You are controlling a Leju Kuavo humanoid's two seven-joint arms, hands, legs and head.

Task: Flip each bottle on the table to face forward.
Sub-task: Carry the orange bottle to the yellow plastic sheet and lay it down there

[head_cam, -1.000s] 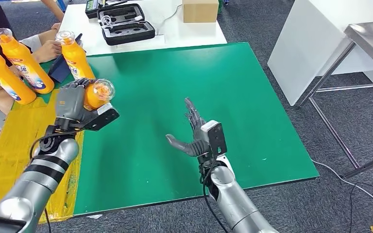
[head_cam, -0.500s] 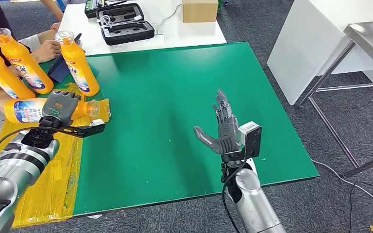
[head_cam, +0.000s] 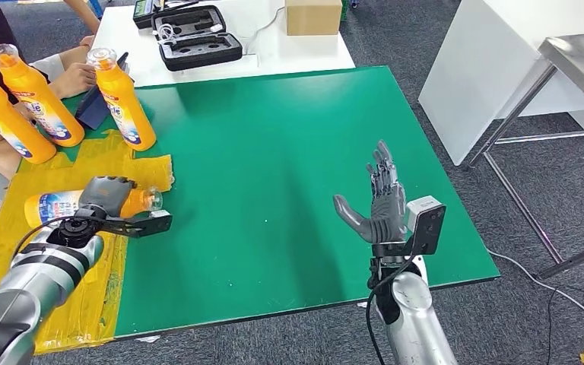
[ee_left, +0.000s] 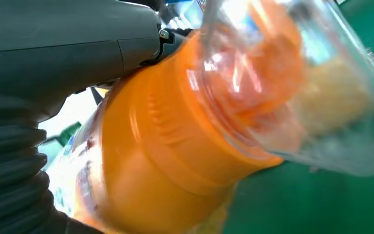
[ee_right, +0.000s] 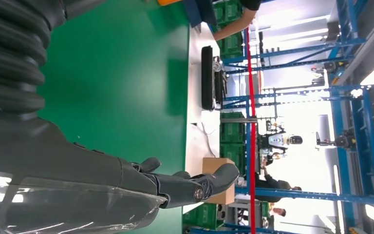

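On yellow tape (head_cam: pixel 15 251): left robot hand (head_cam: pixel 105 199) grips glossy orange bottle (head_cam: pixel 53 206).

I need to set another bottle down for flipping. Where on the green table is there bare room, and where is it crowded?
Bare: the wide green table between the lying bottle that the left hand grips and the open right hand. Crowded: the far-left corner, where three upright bottles stand near a person's hand.

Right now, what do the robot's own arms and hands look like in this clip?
Both arms are silver tubes with black cables running up to the wrists; the left forearm has black bands. The left hand is grey with darker fingers, as is the right hand. Each wrist carries a boxy camera mount, black on the left, pale grey on the right. Wrist views show grey ribbed covers.
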